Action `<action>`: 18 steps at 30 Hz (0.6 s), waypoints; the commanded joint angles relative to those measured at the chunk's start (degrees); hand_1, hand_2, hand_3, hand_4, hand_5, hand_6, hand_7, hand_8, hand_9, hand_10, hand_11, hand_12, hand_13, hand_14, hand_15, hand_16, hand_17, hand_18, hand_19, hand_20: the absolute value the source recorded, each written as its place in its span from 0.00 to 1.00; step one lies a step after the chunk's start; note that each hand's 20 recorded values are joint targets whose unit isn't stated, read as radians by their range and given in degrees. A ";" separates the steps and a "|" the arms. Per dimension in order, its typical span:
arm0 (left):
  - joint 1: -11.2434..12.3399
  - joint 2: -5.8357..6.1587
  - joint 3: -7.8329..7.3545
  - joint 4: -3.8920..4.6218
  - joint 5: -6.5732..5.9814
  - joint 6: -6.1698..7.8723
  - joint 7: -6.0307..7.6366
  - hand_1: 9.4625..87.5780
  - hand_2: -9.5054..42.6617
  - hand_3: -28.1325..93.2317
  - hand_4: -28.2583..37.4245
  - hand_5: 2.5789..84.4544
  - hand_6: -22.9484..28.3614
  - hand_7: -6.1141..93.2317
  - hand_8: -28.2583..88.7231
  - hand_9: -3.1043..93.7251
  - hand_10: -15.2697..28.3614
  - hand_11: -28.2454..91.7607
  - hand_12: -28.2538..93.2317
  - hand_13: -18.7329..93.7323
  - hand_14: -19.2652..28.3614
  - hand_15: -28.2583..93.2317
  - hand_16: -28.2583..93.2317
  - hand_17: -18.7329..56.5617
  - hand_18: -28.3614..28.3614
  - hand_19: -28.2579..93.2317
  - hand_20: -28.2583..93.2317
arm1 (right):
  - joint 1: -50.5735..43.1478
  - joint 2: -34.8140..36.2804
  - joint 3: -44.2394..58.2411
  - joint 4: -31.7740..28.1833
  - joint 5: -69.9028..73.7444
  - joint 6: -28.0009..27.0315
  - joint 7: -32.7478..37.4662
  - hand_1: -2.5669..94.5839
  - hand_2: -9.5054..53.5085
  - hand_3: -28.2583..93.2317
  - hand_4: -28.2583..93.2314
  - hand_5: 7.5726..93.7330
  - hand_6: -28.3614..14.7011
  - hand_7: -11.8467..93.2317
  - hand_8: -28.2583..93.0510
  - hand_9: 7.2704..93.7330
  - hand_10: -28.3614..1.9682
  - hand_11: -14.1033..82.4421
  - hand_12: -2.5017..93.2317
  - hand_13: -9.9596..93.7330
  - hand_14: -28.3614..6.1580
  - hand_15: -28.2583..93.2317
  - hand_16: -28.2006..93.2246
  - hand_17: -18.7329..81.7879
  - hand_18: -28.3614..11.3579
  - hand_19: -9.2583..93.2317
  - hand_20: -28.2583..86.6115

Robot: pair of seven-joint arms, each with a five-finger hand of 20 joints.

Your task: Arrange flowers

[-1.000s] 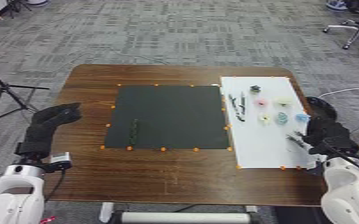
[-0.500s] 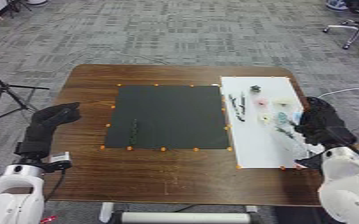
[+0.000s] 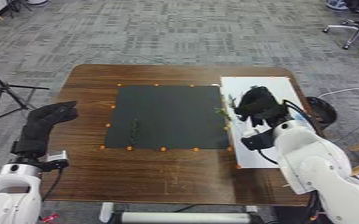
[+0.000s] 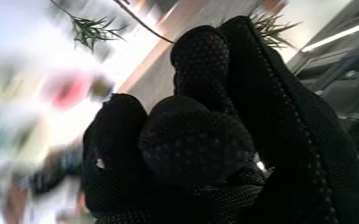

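Right hand (image 3: 257,104) over white sheet (image 3: 254,160), toward table's (image 3: 171,180) right edge, thumb and fingers pinching leafy sprig (image 3: 222,113); sprig's leaves by black mat's (image 3: 174,115) right edge. Left hand (image 3: 49,118) at table's left edge, fingers loosely extended. Dark stem (image 3: 135,132) on mat, near its near left corner.

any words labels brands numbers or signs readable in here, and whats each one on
None that can be read.
Pale mark on the black glove of the right hand: too small to tell if it is print.
White box by the left wrist: too small to make out any lettering.
White sheet: no readable text.
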 commanded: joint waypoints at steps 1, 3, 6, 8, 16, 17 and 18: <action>0.23 0.24 -0.07 -0.37 -0.31 -0.35 -0.51 0.26 0.22 0.77 0.05 0.61 0.49 0.22 0.18 0.56 0.68 0.43 0.36 0.54 0.80 0.47 0.24 0.38 0.72 0.35 0.40 | 12.26 -8.88 -13.09 4.73 0.98 -0.42 0.04 0.69 0.00 0.67 0.17 0.66 0.45 0.63 0.30 0.96 0.56 0.57 0.30 1.00 0.75 0.71 0.43 0.93 0.56 0.97 0.55; 0.23 0.21 -0.01 -0.40 -0.30 -0.41 -0.56 0.26 0.22 0.77 0.05 0.61 0.49 0.22 0.18 0.56 0.68 0.43 0.36 0.54 0.80 0.47 0.24 0.38 0.72 0.34 0.40 | 14.24 -10.79 -15.91 6.73 1.15 -0.22 0.57 0.69 0.00 0.66 0.17 0.66 0.45 0.62 0.30 0.96 0.57 0.55 0.29 1.00 0.75 0.71 0.43 0.93 0.57 0.97 0.55; 0.05 0.25 0.09 -0.31 -0.31 -0.60 -0.75 0.26 0.22 0.78 0.05 0.61 0.49 0.22 0.18 0.56 0.69 0.43 0.36 0.54 0.80 0.47 0.24 0.38 0.72 0.34 0.40 | 16.84 -13.25 -20.05 9.87 0.11 0.90 0.94 0.69 0.00 0.66 0.17 0.67 0.45 0.62 0.30 0.97 0.57 0.53 0.28 1.00 0.75 0.70 0.43 0.93 0.57 0.96 0.55; 0.01 0.25 0.11 -0.36 -0.14 -0.80 -0.85 0.26 0.22 0.78 0.05 0.61 0.49 0.22 0.18 0.56 0.69 0.43 0.36 0.54 0.80 0.47 0.24 0.38 0.72 0.34 0.40 | 17.63 -14.48 -21.30 11.15 -0.21 0.85 1.65 0.69 0.00 0.66 0.17 0.67 0.45 0.62 0.29 0.97 0.56 0.51 0.27 1.00 0.74 0.70 0.43 0.93 0.57 0.96 0.56; 0.44 0.35 -0.16 -0.79 -0.11 -1.25 -1.44 0.26 0.22 0.78 0.05 0.61 0.49 0.22 0.18 0.56 0.69 0.43 0.36 0.54 0.80 0.47 0.24 0.38 0.72 0.34 0.40 | 20.39 -18.33 -24.87 16.00 2.11 2.81 5.52 0.70 0.00 0.66 0.17 0.68 0.45 0.61 0.29 0.99 0.50 0.46 0.26 1.00 0.75 0.68 0.43 0.93 0.58 0.94 0.56; 0.42 0.33 -0.10 -0.76 -0.13 -1.41 -1.50 0.26 0.22 0.78 0.05 0.61 0.49 0.22 0.18 0.56 0.68 0.43 0.36 0.54 0.80 0.47 0.24 0.38 0.72 0.34 0.40 | 20.68 -18.77 -25.25 16.60 2.54 3.32 6.03 0.70 0.00 0.65 0.17 0.68 0.46 0.61 0.29 0.99 0.50 0.46 0.26 1.00 0.75 0.68 0.43 0.93 0.58 0.94 0.56; 0.43 0.29 -0.10 -0.75 -0.12 -1.59 -1.50 0.26 0.23 0.78 0.05 0.61 0.49 0.22 0.18 0.56 0.68 0.43 0.36 0.54 0.80 0.47 0.24 0.37 0.72 0.34 0.40 | 21.02 -19.28 -25.51 17.21 3.19 3.82 6.68 0.70 0.00 0.65 0.17 0.68 0.46 0.61 0.29 0.99 0.50 0.45 0.26 1.00 0.75 0.68 0.43 0.93 0.58 0.94 0.56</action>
